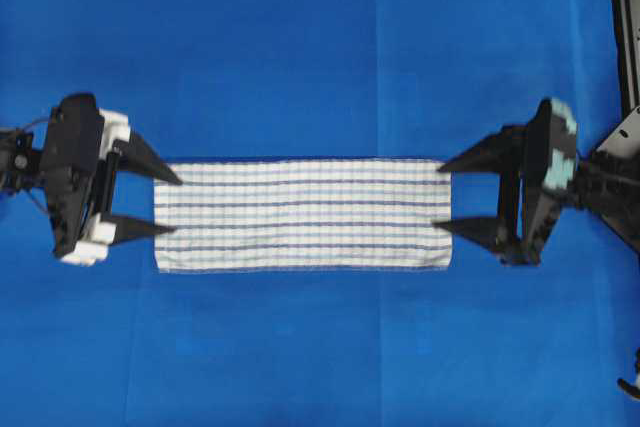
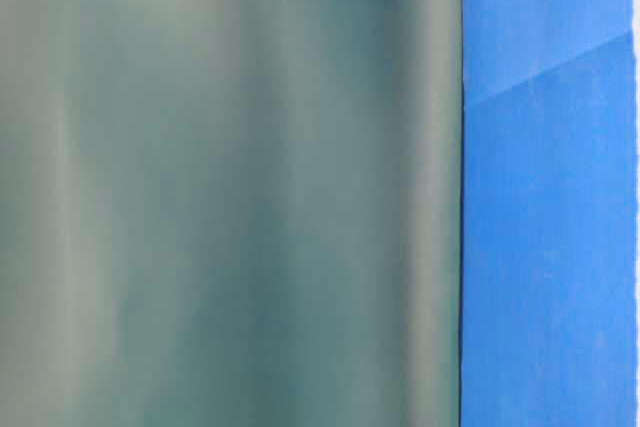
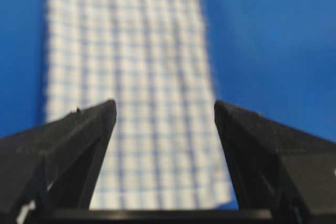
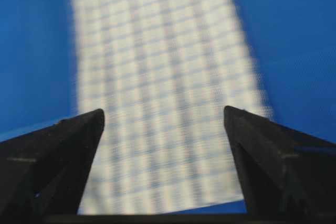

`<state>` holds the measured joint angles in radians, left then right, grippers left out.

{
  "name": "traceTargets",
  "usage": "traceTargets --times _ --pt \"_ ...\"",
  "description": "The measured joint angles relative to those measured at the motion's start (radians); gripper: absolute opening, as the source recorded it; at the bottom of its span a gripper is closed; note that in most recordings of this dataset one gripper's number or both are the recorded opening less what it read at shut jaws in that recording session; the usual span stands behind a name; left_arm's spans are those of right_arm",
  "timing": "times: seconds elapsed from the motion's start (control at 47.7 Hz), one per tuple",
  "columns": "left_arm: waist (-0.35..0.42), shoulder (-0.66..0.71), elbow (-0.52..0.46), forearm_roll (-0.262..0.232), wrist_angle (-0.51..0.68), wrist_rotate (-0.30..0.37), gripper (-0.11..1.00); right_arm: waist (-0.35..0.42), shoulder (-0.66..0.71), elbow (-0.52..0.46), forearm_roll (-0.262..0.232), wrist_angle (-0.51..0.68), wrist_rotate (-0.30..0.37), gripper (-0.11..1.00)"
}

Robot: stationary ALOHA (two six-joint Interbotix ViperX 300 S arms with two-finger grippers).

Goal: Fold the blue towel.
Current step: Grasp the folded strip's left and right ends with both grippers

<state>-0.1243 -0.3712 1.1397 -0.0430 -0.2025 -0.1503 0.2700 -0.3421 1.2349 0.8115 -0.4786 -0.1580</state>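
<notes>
Here, the blue-striped white towel (image 1: pixel 302 215) lies flat as a long folded strip at the centre of the blue table covering (image 1: pixel 300 47). At nine o'clock the left gripper (image 1: pixel 168 205) stands wide, holding nothing; at three o'clock the right gripper (image 1: pixel 440 195) stands equally wide, also holding nothing.

The towel (image 1: pixel 302 214) lies flat on the table cover (image 1: pixel 300 47), near the middle of the overhead view, its long sides running left to right. The left gripper (image 1: pixel 168 204) sits at the towel's left short edge, its 2 fingertips over that edge, 1 toward the far corner and 1 nearer the middle. The right gripper (image 1: pixel 442 194) sits at the towel's right short edge, its tips just at that edge. The towel stretches between the 2 grippers. Table cover surrounds the towel on all 4 sides.
</notes>
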Motion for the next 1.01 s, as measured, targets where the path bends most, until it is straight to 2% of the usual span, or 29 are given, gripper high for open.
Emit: traceTargets --times 0.126,0.315,0.482,0.776,0.86,1.007 --pt "0.057 0.015 0.000 0.005 0.002 0.000 0.69 -0.094 0.008 0.003 0.008 0.043 -0.051 0.81" --pt "0.129 0.123 0.018 0.006 -0.035 0.000 0.69 -0.170 0.094 0.002 0.008 0.067 -0.081 0.81" --pt "0.143 0.235 0.021 0.008 -0.118 0.000 0.69 -0.176 0.209 -0.021 0.008 0.063 -0.081 0.80" --pt "0.155 0.348 0.018 0.008 -0.150 0.003 0.66 -0.173 0.293 -0.066 0.008 0.063 -0.083 0.78" --pt "0.156 0.354 0.018 0.008 -0.152 0.002 0.57 -0.166 0.293 -0.067 0.008 0.064 -0.084 0.72" --pt "0.161 0.359 0.014 0.006 -0.149 0.002 0.30 -0.156 0.295 -0.069 0.008 0.074 -0.084 0.35"
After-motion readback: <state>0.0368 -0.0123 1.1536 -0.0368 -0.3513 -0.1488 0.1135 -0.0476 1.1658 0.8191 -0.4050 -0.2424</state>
